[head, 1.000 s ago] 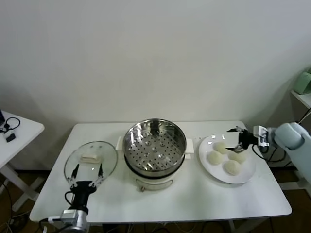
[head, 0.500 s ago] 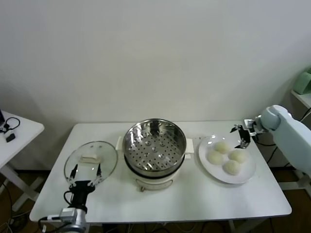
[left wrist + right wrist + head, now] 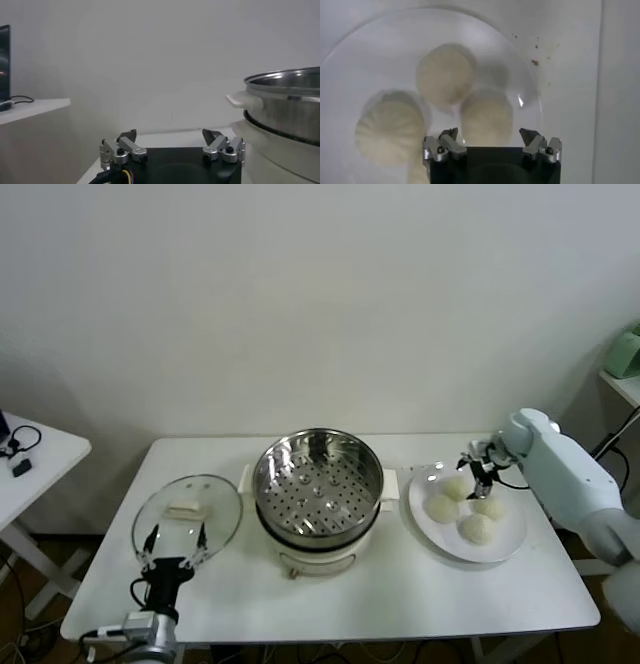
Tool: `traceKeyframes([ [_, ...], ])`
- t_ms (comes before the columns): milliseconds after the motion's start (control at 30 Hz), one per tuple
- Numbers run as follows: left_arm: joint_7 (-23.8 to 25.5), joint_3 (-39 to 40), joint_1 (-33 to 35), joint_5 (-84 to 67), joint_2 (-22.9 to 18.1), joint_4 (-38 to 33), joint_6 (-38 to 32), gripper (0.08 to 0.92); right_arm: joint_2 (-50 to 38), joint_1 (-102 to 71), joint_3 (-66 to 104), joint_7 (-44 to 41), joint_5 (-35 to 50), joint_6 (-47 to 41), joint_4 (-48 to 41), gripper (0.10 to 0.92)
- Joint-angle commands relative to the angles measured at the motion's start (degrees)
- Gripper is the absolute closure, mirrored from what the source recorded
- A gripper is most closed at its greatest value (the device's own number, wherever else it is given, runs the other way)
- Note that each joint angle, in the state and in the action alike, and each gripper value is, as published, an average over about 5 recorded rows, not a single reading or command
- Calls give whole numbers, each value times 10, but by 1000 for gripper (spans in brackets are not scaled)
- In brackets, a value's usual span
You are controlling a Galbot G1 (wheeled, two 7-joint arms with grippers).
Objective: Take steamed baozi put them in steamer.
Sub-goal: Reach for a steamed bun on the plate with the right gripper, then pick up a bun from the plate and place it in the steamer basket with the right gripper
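Several cream-white steamed baozi (image 3: 441,509) lie on a white plate (image 3: 424,483) at the table's right. The shiny steamer (image 3: 318,484) with its perforated tray stands mid-table with nothing in it. My right gripper (image 3: 478,470) hovers open above the far side of the plate, by the rear baozi (image 3: 452,487). In the right wrist view one baozi (image 3: 486,116) lies just ahead of the open right gripper (image 3: 489,134), and two more baozi (image 3: 445,75) lie beyond and beside it. My left gripper (image 3: 177,544) waits open at the front left.
A round glass lid (image 3: 187,509) lies flat to the left of the steamer, just beyond the left gripper (image 3: 170,135). The steamer's side handle (image 3: 244,101) juts toward it. A second small table (image 3: 30,459) stands at the far left. The white wall runs behind.
My right arm has swung in and its gripper has shifted left, from the plate's far right edge to over the rear baozi. It stays open. The left arm has not moved.
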Motion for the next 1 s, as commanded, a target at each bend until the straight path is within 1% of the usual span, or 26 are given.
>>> traceKeyframes([
  [33, 0, 0, 0, -1, -2, 1, 0, 177, 27, 3, 25, 4, -45, 10, -36, 203],
  [300, -2, 3, -2, 2, -7, 3, 1, 177, 33, -4, 45, 6, -65, 9, -41, 211],
  [400, -3, 3, -2, 2, -7, 3, 1, 177, 35, -4, 49, 6, -68, 9, -44, 245],
  [567, -4, 2, -2, 2, -8, 3, 1, 177, 36, -4, 52, 5, -70, 9, -45, 331],
  [733, -5, 2, -2, 2, -9, 2, 1, 177, 35, -5, 54, 4, -70, 9, -41, 356],
  [833, -5, 1, -2, 2, -9, 2, 1, 177, 27, -5, 50, 2, -61, 10, -26, 357],
  [1000, -5, -2, -1, 1, -8, 2, 2, 177, -10, 5, -12, -10, -4, 15, 64, 358],
])
